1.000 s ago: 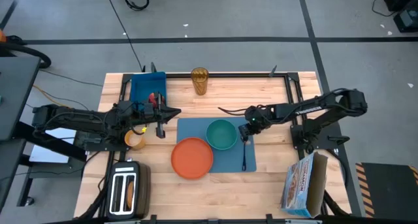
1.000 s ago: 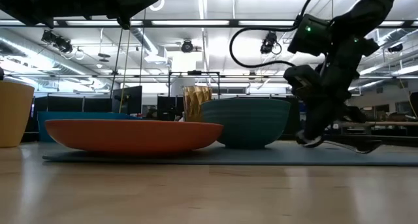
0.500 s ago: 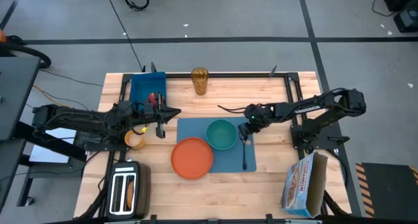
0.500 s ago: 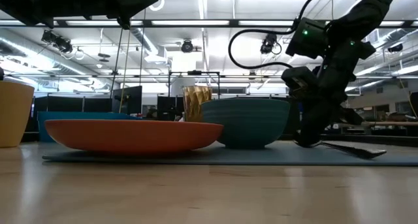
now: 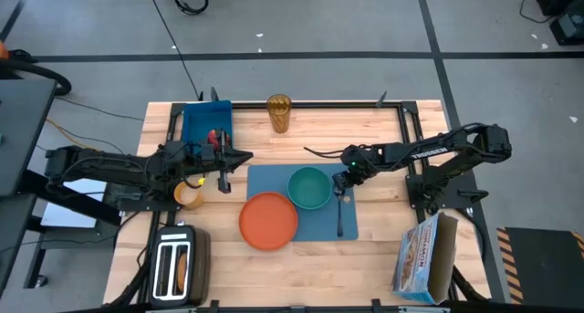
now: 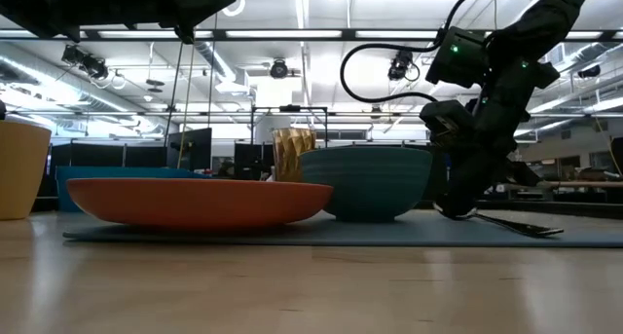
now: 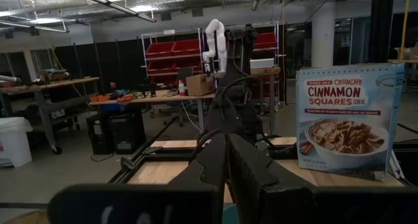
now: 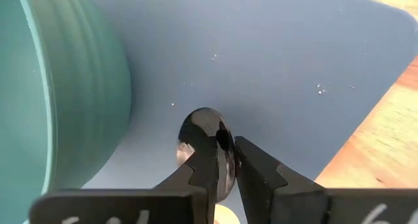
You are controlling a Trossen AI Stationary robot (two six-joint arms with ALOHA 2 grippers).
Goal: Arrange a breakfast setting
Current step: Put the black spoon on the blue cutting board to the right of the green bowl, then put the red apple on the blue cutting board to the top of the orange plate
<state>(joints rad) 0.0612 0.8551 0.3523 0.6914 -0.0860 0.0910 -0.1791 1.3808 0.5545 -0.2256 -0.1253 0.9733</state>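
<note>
A blue placemat [image 5: 315,224] lies mid-table. On it sit an orange plate [image 5: 269,220], a teal bowl [image 5: 309,187] and a metal spoon [image 5: 340,217], which lies along the mat's right side. My right gripper [image 5: 339,181] is opening around the spoon right beside the bowl [image 8: 59,87]. My left gripper [image 5: 226,170] is shut and empty, held above the table between the blue bin [image 5: 206,123] and the mat. An orange cup [image 5: 189,196] stands below the left arm. Something red [image 5: 214,138] lies in the bin. My right gripper is letting go of the spoon's bowl end [image 8: 204,129] between its two fingers, with the spoon bowl turned on edge. The fingers [image 6: 458,200] come from above, slanting down from the table's right. The handle [image 6: 521,225] trails low along the placemat toward the near edge.
A silver toaster [image 5: 178,263] stands at the near left with something brown in one slot. A cereal box [image 5: 424,256] stands at the near right. An amber glass [image 5: 278,113] stands at the far edge. Bare wood lies near the front middle.
My right gripper has moved a little toward the teal bowl, taking the spoon's bowl end with it. The handle has followed along the placemat.
</note>
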